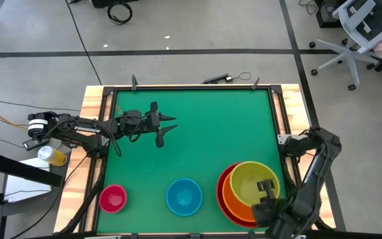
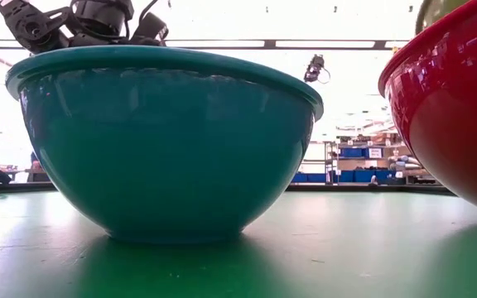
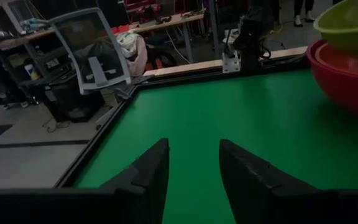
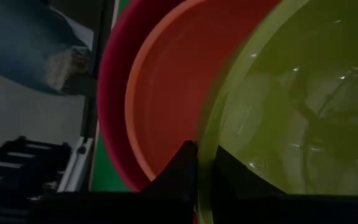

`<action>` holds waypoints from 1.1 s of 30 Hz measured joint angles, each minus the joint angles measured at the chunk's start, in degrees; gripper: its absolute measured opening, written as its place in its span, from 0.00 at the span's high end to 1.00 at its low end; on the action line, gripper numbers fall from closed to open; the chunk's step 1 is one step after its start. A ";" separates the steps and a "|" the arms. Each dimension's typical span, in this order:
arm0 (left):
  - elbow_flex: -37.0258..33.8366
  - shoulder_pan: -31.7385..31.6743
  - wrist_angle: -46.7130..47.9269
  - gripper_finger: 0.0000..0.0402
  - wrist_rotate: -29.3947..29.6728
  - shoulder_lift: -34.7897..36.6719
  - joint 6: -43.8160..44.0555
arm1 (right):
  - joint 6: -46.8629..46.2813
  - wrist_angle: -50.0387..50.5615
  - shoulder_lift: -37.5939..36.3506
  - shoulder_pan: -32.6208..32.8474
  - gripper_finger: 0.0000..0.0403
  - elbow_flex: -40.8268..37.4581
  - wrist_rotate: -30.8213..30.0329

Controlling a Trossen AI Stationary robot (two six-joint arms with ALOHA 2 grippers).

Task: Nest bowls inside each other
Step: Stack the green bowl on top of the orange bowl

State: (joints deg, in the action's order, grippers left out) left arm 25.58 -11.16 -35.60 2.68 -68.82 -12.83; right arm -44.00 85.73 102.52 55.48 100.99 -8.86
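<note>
A yellow-green bowl (image 1: 252, 179) is over an orange bowl (image 1: 229, 196), which is nested in a red bowl (image 1: 220, 186) at the mat's near right. My right gripper (image 1: 265, 189) is shut on the yellow-green bowl's rim. A blue bowl (image 1: 184, 197) stands on its base at the near middle, and a pink bowl (image 1: 113, 198) at the near left. Over the mat's far left, my left gripper (image 1: 168, 129) hovers open and holds nothing, well away from every bowl. My right gripper pinches the yellow-green bowl's rim (image 4: 205, 155) at its near-right part, one finger (image 4: 179, 171) outside the wall and one finger (image 4: 241, 180) inside. The fingers point down from above. The bowl is over the orange bowl (image 4: 166, 99); whether they touch I cannot tell.
A wooden frame (image 1: 91, 113) borders the green mat (image 1: 211, 133), which lies bare across its middle and far half. A yellow cup (image 1: 53, 156) sits off the table's left side. An office chair (image 1: 357, 33) stands on the floor beyond the far right corner.
</note>
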 joint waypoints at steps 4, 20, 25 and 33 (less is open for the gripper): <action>-0.02 -0.26 -2.67 0.64 -0.01 0.00 -1.14 | -0.14 0.05 1.55 -0.02 0.94 -0.02 0.90; 1.44 0.36 -8.02 0.64 -0.48 0.00 -0.41 | -10.50 -0.77 2.29 0.19 0.94 0.07 -2.22; 1.44 2.62 -5.53 0.64 -0.91 -0.17 3.00 | -14.76 -1.34 4.35 0.69 0.94 0.00 -2.78; 1.44 7.96 -1.88 0.64 -0.86 -0.20 8.75 | -10.01 -1.10 9.37 -0.17 0.94 -0.04 -4.35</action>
State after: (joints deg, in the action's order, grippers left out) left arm 27.03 -3.20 -37.48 1.83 -69.01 -4.08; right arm -54.01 84.63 111.89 55.31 100.95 -13.22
